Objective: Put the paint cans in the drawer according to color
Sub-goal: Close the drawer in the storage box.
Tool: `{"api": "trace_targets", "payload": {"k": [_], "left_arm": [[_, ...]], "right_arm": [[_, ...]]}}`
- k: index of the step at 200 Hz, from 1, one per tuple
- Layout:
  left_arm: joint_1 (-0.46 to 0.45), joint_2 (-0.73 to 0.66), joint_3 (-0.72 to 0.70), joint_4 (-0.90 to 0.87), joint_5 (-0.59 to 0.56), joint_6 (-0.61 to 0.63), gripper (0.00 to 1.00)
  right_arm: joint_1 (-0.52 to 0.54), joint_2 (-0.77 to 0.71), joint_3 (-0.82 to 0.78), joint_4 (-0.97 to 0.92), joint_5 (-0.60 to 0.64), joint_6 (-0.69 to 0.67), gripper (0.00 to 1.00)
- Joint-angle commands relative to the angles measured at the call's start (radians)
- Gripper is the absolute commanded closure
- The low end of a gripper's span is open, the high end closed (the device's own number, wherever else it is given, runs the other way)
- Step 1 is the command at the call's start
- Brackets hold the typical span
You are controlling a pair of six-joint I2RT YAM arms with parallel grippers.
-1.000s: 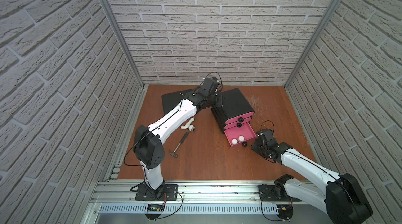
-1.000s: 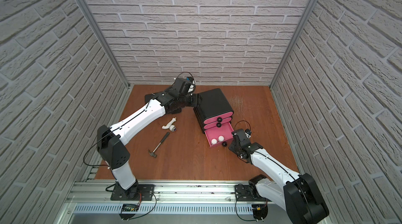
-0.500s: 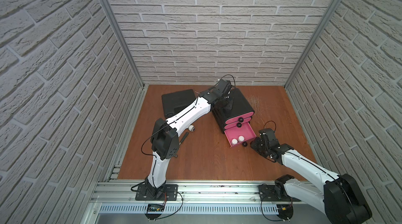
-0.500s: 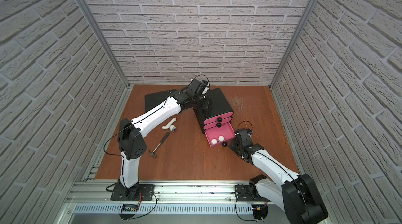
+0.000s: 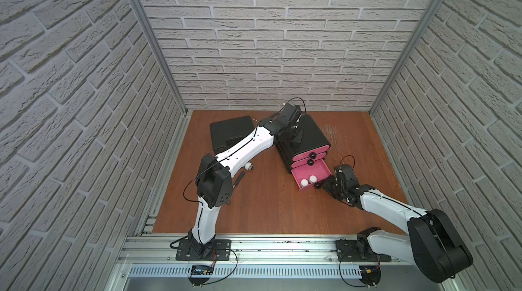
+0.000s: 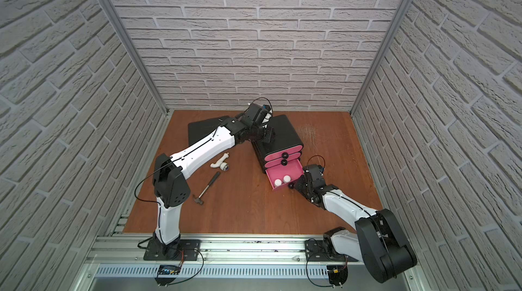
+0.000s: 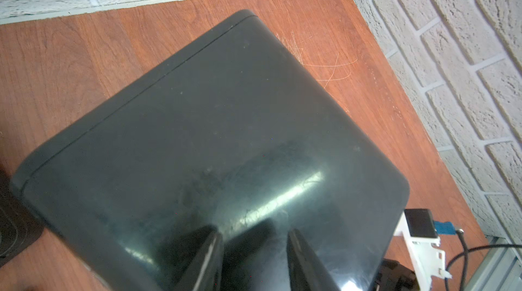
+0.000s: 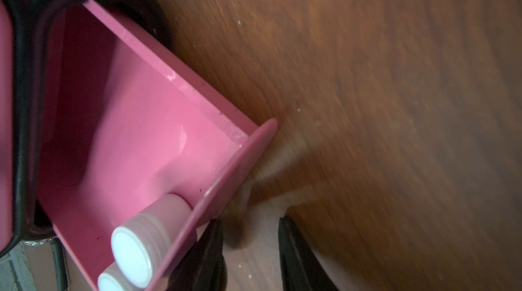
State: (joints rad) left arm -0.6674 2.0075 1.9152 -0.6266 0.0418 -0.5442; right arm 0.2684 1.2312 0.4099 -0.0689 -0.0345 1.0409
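The left tool [image 7: 254, 233] rests on the glossy top of the black chest [image 5: 313, 134] near its left edge. Its jaws are narrowly parted with nothing between them. A second ago it hung off the chest's back-left corner. The arm has since swung in, and in a top view its elbow now covers most of the hammer [image 6: 207, 188].

Furthest left, the flat black tool case [image 5: 231, 131] lies near the left wall and the back wall. The white pipe fitting [image 6: 219, 162] and the hammer lie in front of it, apart from each other. Ahead of them the counter [image 5: 268, 205] is bare down to the front rail.

The chest stands askew, its back close to the rear wall. Its two upper drawers are shut, each with a black knob [image 5: 312, 154] on the pink front. The bottom drawer [image 5: 316, 166] is pulled out, as before. Two white paint cans [image 5: 304, 182] [image 5: 312, 178] stand side by side against its front wall, just as they did. Most of the pink floor behind them is free.

The right tool [image 8: 250, 220] sits low at the drawer's front, just beside its ball knob [image 5: 317, 186] and hardly shifted. Its jaws stand a little apart. The wrist picture is smeared, and I can make out nothing gripped between them. To the right of the chest the counter runs bare to the side wall, with faint scratches [image 7: 333, 66] near the back corner.
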Motion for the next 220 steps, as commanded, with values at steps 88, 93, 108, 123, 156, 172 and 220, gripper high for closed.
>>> {"api": "trace_targets", "payload": {"k": [88,93,108,123,156,172,220], "left_arm": [[-0.002,-0.017,-0.094,-0.058,0.013,0.003,0.58],[-0.001,-0.017,-0.094,-0.058,0.013,0.003,0.58],[0.0,-0.017,-0.094,-0.057,0.016,0.003,0.58],[0.003,-0.015,-0.096,-0.058,0.019,0.003,0.58],[0.01,-0.016,-0.097,-0.056,0.023,0.003,0.58],[0.012,-0.016,-0.097,-0.054,0.024,0.004,0.58],[0.016,-0.018,-0.1,-0.053,0.028,0.004,0.58]], "right_arm": [[-0.006,0.151,0.064,0.236,-0.079,0.072,0.62],[-0.007,0.155,0.064,0.247,-0.079,0.076,0.62],[-0.008,0.17,0.063,0.284,-0.079,0.097,0.61],[-0.013,0.191,0.061,0.326,-0.088,0.116,0.61],[-0.021,0.245,0.077,0.387,-0.114,0.143,0.6],[-0.024,0.269,0.089,0.397,-0.129,0.146,0.6],[-0.029,0.299,0.096,0.435,-0.131,0.165,0.6]]}}
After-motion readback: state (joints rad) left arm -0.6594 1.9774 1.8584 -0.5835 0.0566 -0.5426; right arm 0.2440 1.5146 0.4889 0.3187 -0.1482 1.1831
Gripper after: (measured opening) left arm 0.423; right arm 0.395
